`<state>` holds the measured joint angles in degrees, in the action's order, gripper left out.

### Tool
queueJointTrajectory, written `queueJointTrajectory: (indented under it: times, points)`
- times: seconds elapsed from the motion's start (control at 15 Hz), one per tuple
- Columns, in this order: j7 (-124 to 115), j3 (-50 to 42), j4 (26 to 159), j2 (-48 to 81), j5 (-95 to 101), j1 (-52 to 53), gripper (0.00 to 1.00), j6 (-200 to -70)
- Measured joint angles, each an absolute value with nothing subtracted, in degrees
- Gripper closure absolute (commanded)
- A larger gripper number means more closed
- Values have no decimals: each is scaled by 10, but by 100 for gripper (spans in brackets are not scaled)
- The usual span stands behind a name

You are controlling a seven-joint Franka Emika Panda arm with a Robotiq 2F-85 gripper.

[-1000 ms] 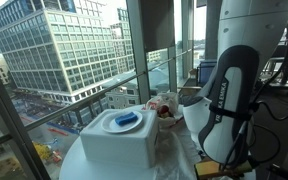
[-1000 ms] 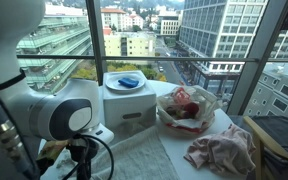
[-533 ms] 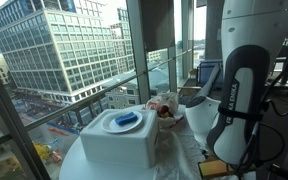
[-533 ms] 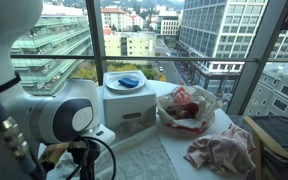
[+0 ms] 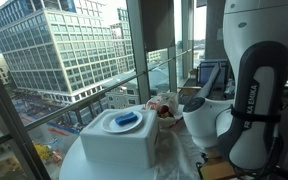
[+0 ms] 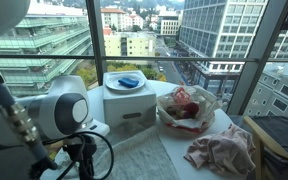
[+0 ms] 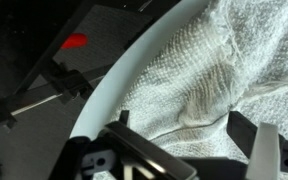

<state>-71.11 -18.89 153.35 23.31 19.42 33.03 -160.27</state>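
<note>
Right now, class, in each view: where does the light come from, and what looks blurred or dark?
In both exterior views daylight through the window backlights the scene, and the near robot arm looks soft; in the wrist view the towel shows a fairly sharp weave, while the gripper at the bottom edge is dark and blurred.

We see a white towel (image 7: 199, 80) of nubbly terry cloth, spread over a round white table (image 7: 109, 90). It lies mostly flat with a few soft creases, and its edge follows just inside the table's curved rim.
</note>
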Motion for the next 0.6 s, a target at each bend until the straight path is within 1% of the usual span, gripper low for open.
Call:
queueJointTrajectory:
  times: [0.27, 0.6]
  points:
    - [-754, -209, 1534, 221, 245, 350, 0, -1603]
    - [-747, -186, 1533, 222, 245, 314, 0, -1606]
